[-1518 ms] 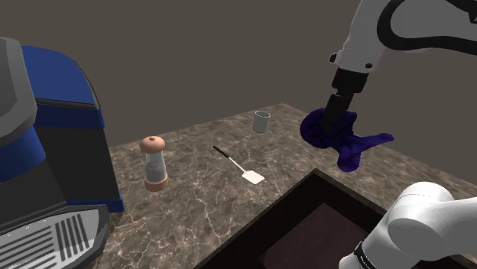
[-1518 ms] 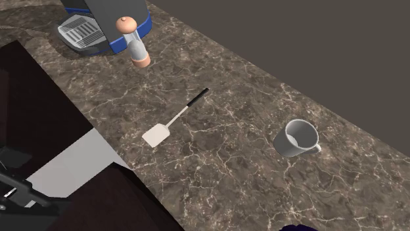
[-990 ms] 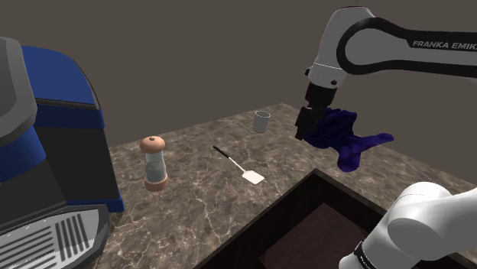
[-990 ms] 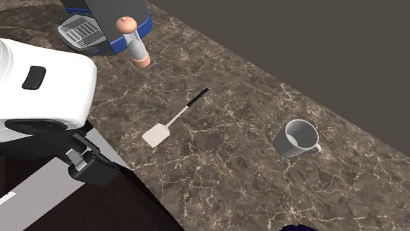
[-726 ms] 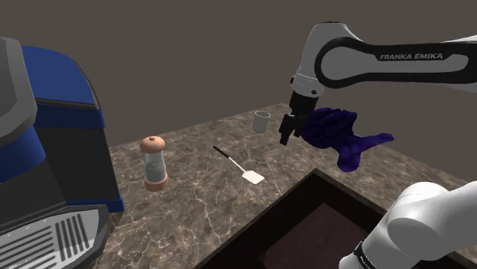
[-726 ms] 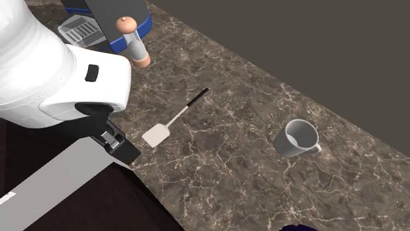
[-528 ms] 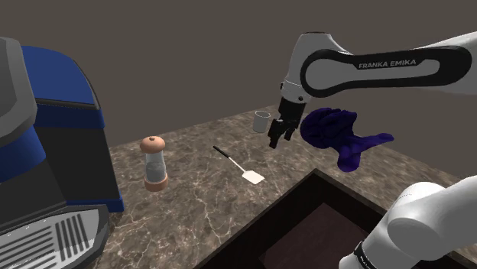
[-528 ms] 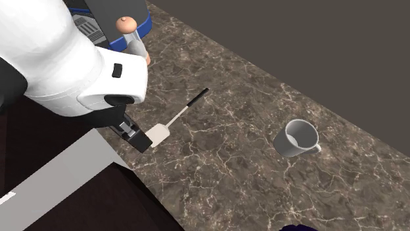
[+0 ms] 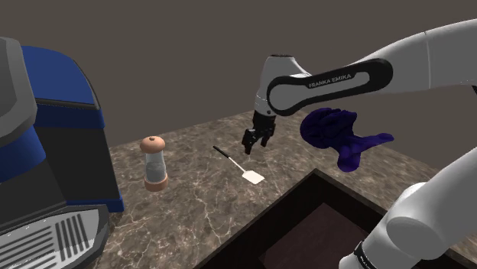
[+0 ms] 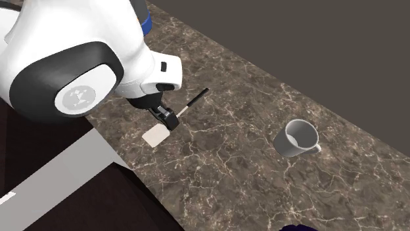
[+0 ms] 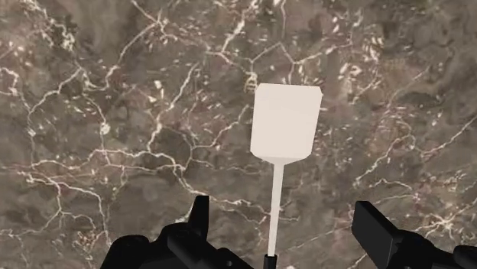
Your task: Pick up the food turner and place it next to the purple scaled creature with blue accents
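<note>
mid-frame, the claw (image 9: 250,147) hangs wide open over the food turner (image 9: 253,176) (flat on the table (image 9: 199,206)). an off-centre pinch on that thin shaft could skid it away.

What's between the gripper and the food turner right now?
Nothing. In the wrist view the open gripper hangs over the white turner. Its stem runs between the fingers without touching them, with bare marbled countertop around it.

Kitchen — marble counter (image 9: 191,202), sink (image 9: 321,222), coffee machine (image 9: 61,130)
</note>
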